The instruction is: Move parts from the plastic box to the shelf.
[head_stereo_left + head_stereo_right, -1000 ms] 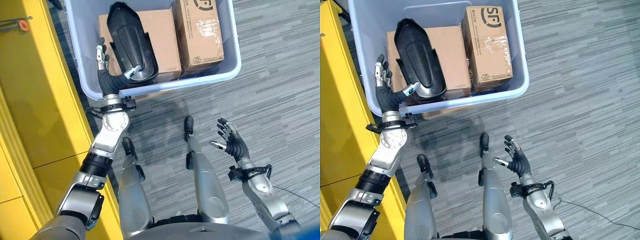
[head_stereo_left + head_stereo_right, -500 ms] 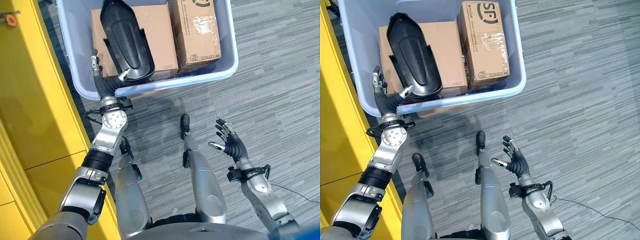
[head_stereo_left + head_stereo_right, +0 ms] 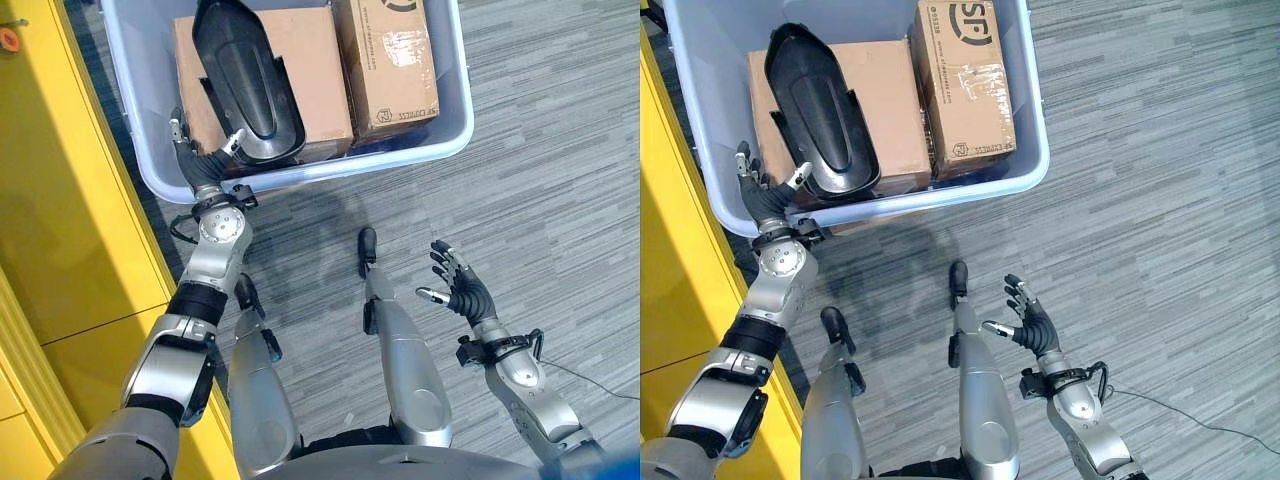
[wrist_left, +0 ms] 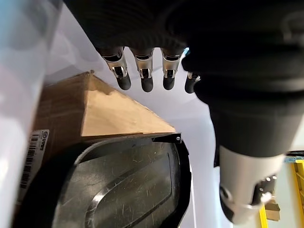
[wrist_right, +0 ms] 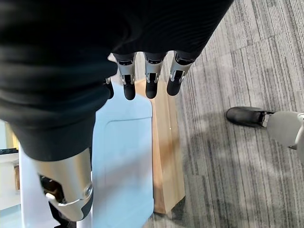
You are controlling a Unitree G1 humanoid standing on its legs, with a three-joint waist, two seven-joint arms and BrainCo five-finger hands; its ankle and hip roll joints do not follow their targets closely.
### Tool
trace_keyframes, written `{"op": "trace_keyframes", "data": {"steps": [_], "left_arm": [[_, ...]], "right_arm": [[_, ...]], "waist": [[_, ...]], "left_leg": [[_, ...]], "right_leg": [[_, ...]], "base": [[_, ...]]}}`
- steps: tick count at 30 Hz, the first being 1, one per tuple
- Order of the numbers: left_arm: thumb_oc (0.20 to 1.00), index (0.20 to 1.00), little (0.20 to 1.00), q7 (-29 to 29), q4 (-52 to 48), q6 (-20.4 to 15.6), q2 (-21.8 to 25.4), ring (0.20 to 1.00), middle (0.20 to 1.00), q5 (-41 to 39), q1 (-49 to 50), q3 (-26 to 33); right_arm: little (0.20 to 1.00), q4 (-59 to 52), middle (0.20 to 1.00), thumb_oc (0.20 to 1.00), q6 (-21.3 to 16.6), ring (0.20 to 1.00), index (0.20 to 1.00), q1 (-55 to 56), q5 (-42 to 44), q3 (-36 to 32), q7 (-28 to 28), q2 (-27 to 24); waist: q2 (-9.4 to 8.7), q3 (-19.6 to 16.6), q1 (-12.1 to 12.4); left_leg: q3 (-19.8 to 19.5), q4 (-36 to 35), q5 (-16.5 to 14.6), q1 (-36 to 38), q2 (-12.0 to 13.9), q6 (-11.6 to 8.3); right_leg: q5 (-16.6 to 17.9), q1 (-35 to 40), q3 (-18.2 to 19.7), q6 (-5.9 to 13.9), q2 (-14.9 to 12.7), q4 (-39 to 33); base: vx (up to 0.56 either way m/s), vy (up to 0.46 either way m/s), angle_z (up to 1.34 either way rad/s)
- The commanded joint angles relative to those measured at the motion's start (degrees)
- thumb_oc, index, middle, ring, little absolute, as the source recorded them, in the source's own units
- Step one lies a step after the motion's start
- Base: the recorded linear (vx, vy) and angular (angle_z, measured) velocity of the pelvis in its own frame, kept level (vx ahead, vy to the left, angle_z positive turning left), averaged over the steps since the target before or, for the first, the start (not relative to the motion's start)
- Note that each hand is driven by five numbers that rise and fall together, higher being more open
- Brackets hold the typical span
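Fingers of the left hand (image 3: pixel 752 183) reach straight and relaxed inside the near corner of the pale plastic box (image 3: pixel 1035 120), just beside a glossy black moulded part (image 3: pixel 820 130) lying across a flat cardboard carton (image 3: pixel 890 100). A second carton (image 3: pixel 965 85) stands alongside. The right hand (image 3: pixel 1032 325) hovers spread over grey striped carpet (image 3: pixel 1160 200), empty.
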Motion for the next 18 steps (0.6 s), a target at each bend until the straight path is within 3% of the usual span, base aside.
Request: {"op": "trace_keyframes", "data": {"steps": [1, 18], "left_arm": [[1.000, 1.000, 1.000, -1.3, 4.4, -2.5, 3.3, 1.000, 1.000, -1.2, -3.2, 0.3], [1.000, 1.000, 1.000, -3.6, 16.1, 0.6, 3.9, 1.000, 1.000, -1.1, -11.5, -4.7]], "right_arm": [[1.000, -4.1, 1.000, 1.000, -1.4, 1.000, 1.000, 3.0, 0.9, -0.6, 0.3, -3.1], [1.000, -4.3, 1.000, 1.000, -1.8, 1.000, 1.000, 3.5, 1.9, -0.4, 1.0, -4.4]], "waist": [[-0.12, -2.6, -0.5], [-0.02, -2.9, -1.6]], "left_leg": [[-5.9, 5.0, 0.5, -5.0, 1.5, 0.71], [-5.8, 5.3, 0.6, -5.7, 1.5, 0.67]], "right_leg": [[-11.5, 1.8, 3.0, 5.55, -3.2, 10.6], [-11.4, 0.4, 3.7, 5.57, -2.9, 11.3]], "base": [[0.00, 0.000, 0.00], [0.00, 0.000, 0.00]]}}
